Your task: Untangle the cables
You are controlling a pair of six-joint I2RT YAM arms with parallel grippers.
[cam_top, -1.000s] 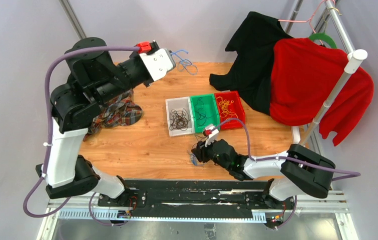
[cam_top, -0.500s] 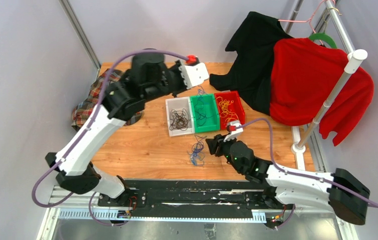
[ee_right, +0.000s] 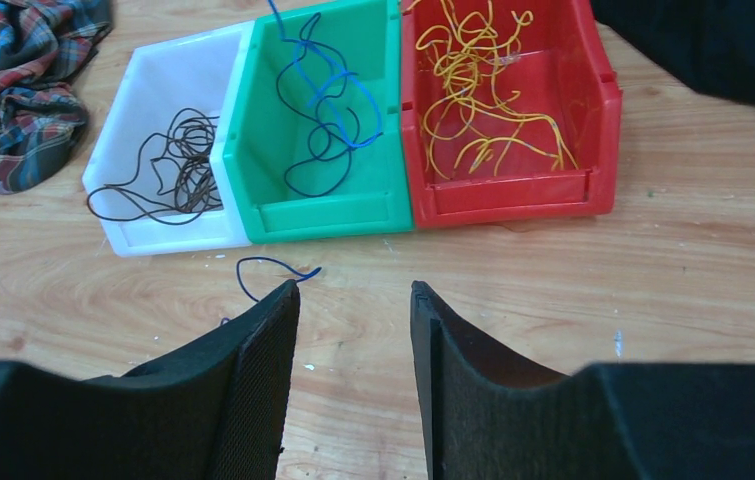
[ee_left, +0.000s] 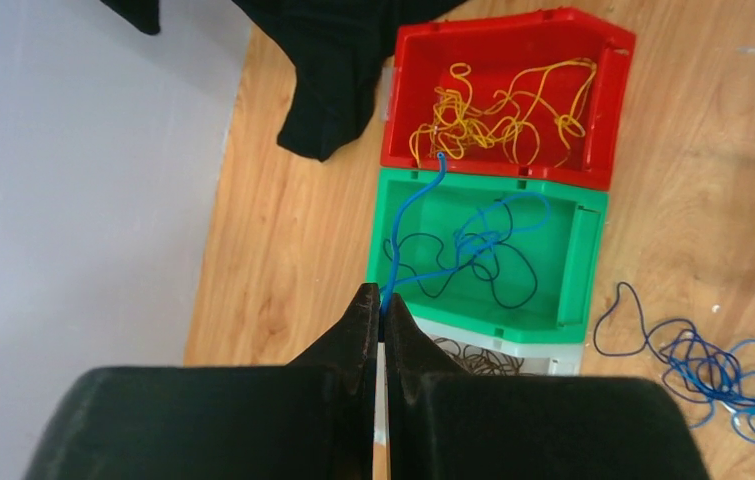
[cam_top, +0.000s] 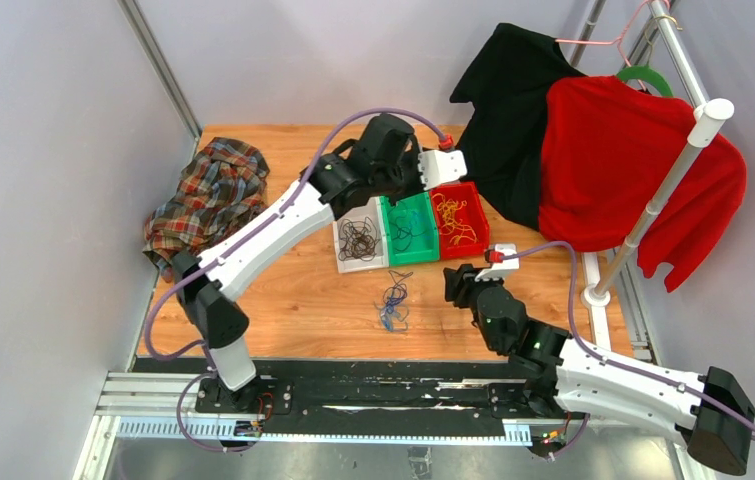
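Clump of cables (cam_top: pixel 391 300) lies on table (cam_top: pixel 283 300) just before green bin (cam_top: pixel 411 258), overhead. Left wrist: left tool (ee_left: pixel 381 310) pinches blue cable (ee_left: pixel 394 245) over that bin, probably sorting by colour. Right wrist: right tool (ee_right: pixel 355 290) spread, empty, facing bins.

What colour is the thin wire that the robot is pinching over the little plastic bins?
Blue. The thin flexible wire shows best in the left wrist view.

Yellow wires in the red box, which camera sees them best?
The left wrist view: it looks straight down on the yellow-orange wire loops and shows the whole red plastic bin. The right wrist view is close too, but crops the bin's far end. The top external view shows them only as a tiny tangle.
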